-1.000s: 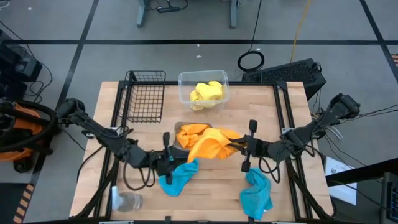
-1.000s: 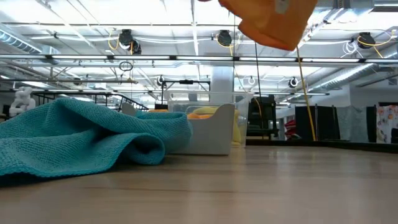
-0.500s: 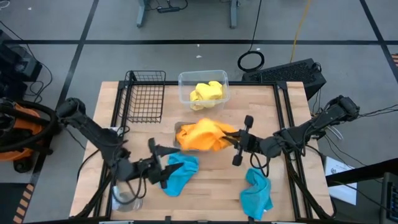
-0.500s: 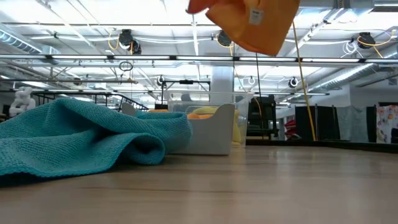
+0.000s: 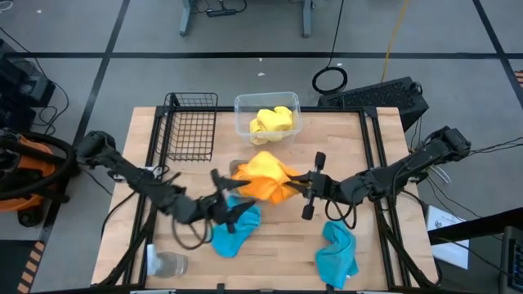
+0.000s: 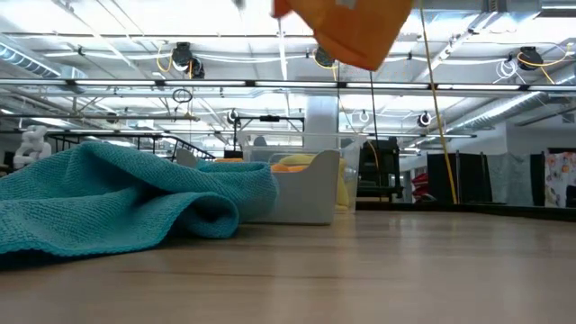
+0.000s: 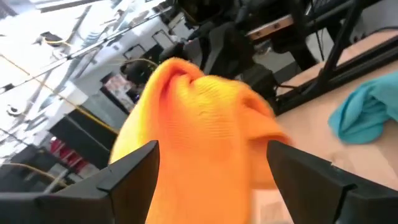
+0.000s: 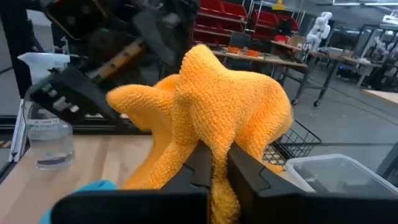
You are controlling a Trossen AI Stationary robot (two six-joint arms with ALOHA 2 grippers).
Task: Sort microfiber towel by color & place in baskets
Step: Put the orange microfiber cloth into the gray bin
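My right gripper (image 5: 301, 184) is shut on an orange towel (image 5: 265, 178), held up over the grey tray (image 5: 234, 167) at mid-table. My left gripper (image 5: 230, 204) is open at the towel's near-left side. In the left wrist view its two fingers stand wide apart with the orange towel (image 7: 199, 124) before them. A teal towel (image 5: 233, 230) lies under the left gripper and another teal towel (image 5: 337, 255) lies at the near right. Yellow towels (image 5: 270, 122) lie in the clear tub (image 5: 242, 104). The black wire basket (image 5: 189, 126) stands at the far left. My right gripper pinches a bunched fold of the orange towel (image 8: 214, 140) between its two fingers (image 8: 245, 171), coming level from the table's right. The towel is lifted clear of the table and bulges out beyond the fingertips, its lower edge hanging in the low view (image 6: 346, 36). My left gripper: I cannot tell whether its open fingers touch the towel.
A clear spray bottle (image 5: 167, 265) stands at the near left corner. The grey tray (image 6: 301, 193) holds some orange cloth. Bare wood lies between the two teal towels and along the table's right side.
My right gripper has carried the orange towel toward the table's left, and the towel has bunched up into a tighter lump over the grey tray. My left gripper drew back toward the near left, then came back toward the towel.
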